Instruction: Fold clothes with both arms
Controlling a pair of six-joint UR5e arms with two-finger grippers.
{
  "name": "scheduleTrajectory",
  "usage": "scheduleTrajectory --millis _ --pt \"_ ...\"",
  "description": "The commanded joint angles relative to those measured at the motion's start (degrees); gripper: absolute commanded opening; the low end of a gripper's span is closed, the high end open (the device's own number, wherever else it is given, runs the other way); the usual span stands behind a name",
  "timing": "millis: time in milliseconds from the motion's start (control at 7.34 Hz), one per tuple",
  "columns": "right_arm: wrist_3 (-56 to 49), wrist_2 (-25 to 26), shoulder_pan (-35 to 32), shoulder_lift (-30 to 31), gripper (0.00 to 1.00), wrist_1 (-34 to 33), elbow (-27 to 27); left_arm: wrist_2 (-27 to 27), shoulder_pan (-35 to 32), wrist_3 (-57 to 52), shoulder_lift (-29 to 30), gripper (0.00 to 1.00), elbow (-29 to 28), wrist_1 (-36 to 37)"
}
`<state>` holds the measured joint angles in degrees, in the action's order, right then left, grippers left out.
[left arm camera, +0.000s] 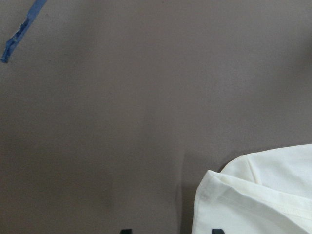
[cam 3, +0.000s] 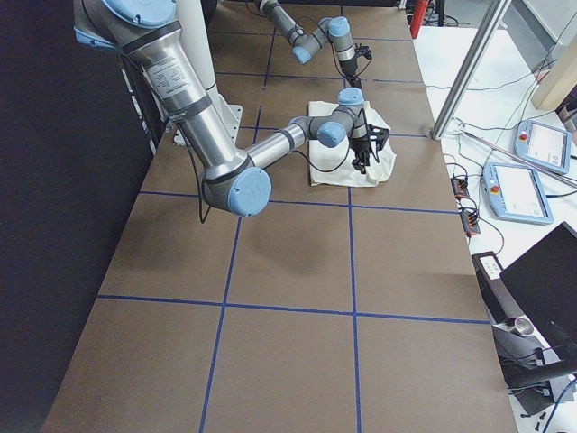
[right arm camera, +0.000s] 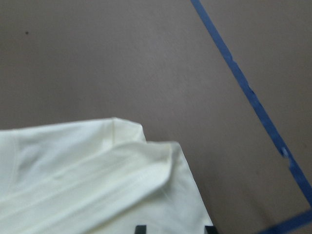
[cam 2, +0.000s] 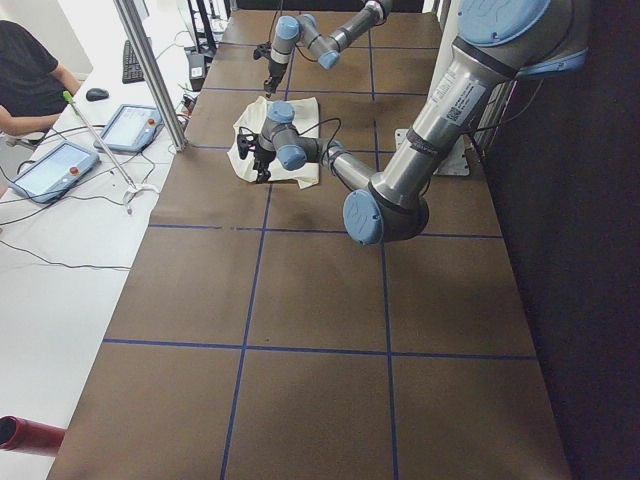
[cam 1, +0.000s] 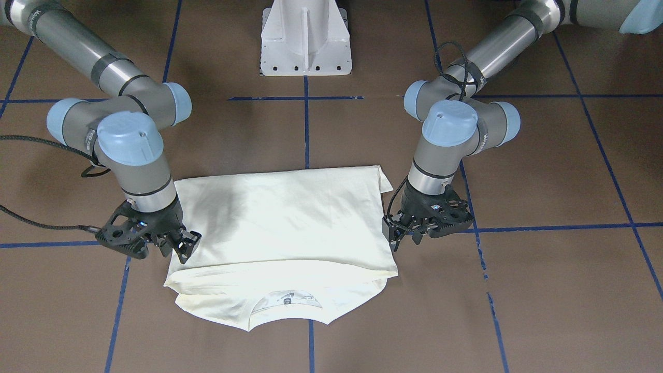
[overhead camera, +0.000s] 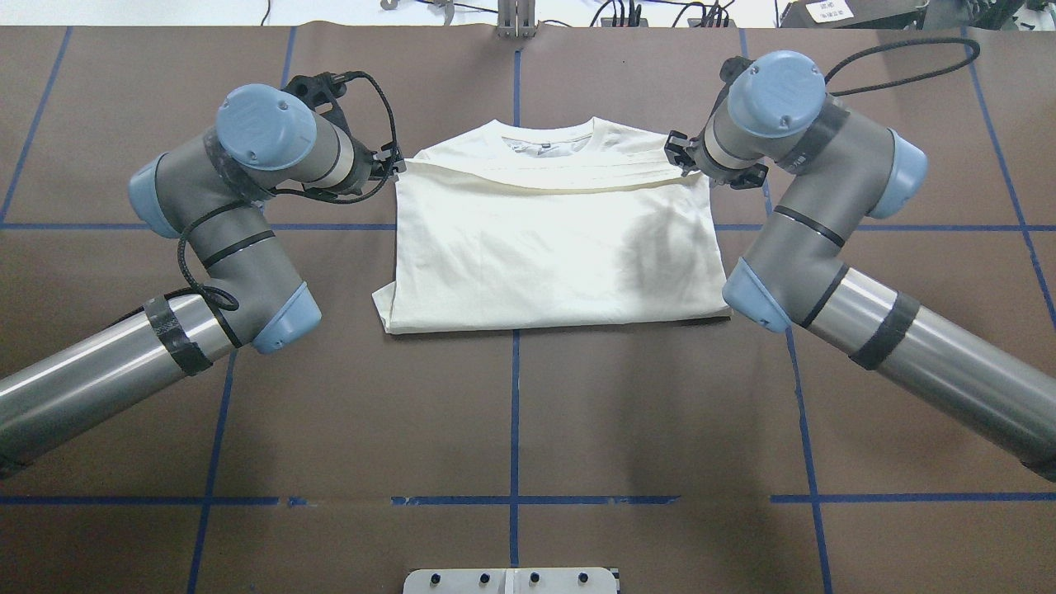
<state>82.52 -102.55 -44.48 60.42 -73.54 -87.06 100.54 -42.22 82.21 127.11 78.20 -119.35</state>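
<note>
The cream-white shirt [overhead camera: 544, 247] lies folded into a rectangle on the brown table, plain side up. Its ribbed collar [overhead camera: 544, 136] is at the far edge. The cat print is hidden. My left gripper [overhead camera: 394, 165] hovers at the shirt's far left corner. In the left wrist view the fingertips stand apart, with the shirt corner [left arm camera: 263, 195] partly under them. My right gripper [overhead camera: 678, 153] is at the far right corner, open, with the folded edge [right arm camera: 87, 170] below it. In the front-facing view the left gripper [cam 1: 393, 235] and right gripper [cam 1: 187, 247] flank the shirt [cam 1: 279, 223].
The white pedestal base [cam 1: 305, 41] stands at the robot's side of the table. Blue tape lines [overhead camera: 515, 412] grid the brown surface. In the left side view an operator [cam 2: 30, 80], teach pendants [cam 2: 130, 125] and a metal post [cam 2: 150, 70] are beyond the table's far edge.
</note>
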Motion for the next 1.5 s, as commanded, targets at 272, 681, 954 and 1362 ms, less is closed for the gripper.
scheduleTrajectory --millis 272,681,954,1362 --pt "9.22 2.77 9.83 16.04 0.59 0.67 -15.07 0.00 0.04 0.23 -0.72 0.64 1.16 -0.09" --pt "15.21 4.99 10.90 15.42 0.59 0.85 -14.19 0.00 0.04 0.32 -0.72 0.64 1.25 0.08" --pt "17.39 6.83 12.74 15.42 0.45 0.85 -14.19 0.00 0.04 0.14 -0.72 0.64 1.34 0.26" --pt "18.73 6.84 12.84 15.34 0.00 0.85 -14.63 -0.08 0.12 0.23 -1.16 0.64 1.86 0.43"
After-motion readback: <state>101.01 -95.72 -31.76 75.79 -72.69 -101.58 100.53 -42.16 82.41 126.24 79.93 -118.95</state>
